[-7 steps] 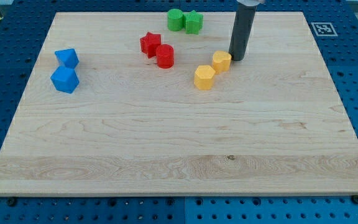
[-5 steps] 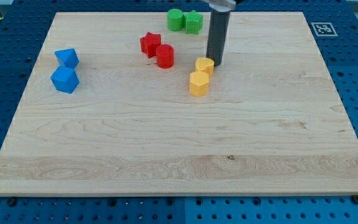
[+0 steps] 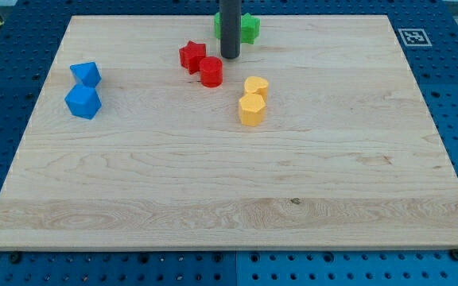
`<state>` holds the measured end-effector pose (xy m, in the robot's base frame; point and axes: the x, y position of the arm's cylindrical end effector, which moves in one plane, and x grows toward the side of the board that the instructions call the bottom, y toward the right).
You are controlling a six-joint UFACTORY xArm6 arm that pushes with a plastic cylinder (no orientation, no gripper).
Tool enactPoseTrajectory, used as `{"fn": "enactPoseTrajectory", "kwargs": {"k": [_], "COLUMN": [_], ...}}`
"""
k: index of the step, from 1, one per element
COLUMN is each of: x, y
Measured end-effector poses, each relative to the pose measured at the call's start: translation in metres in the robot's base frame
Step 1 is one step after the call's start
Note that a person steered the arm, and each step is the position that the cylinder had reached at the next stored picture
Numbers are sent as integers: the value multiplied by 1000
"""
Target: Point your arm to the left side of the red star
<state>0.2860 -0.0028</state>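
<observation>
The red star [image 3: 192, 56] lies near the view's top, left of centre. A red cylinder [image 3: 211, 71] touches its lower right. My tip [image 3: 229, 56] stands just to the right of the red star and above right of the red cylinder, apart from both. The dark rod rises from there and hides most of the left green block [image 3: 217, 25] behind it.
A green block [image 3: 249, 27] sits at the view's top beside the rod. Two yellow blocks [image 3: 255, 87] [image 3: 250, 110] touch each other right of centre. Two blue blocks [image 3: 85, 74] [image 3: 83, 102] sit at the view's left. A marker tag [image 3: 413, 36] is at the top right.
My tip has moved left and toward the view's top, from beside the yellow blocks to right of the red star. The two yellow blocks were pushed left.
</observation>
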Motion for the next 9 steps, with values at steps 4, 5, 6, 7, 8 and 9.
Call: {"fn": "enactPoseTrajectory", "kwargs": {"k": [4,5,6,7,8,9], "x": [-3,20,20,20,22,24], "y": [-126,-115,-113,-108,-94,-78]}}
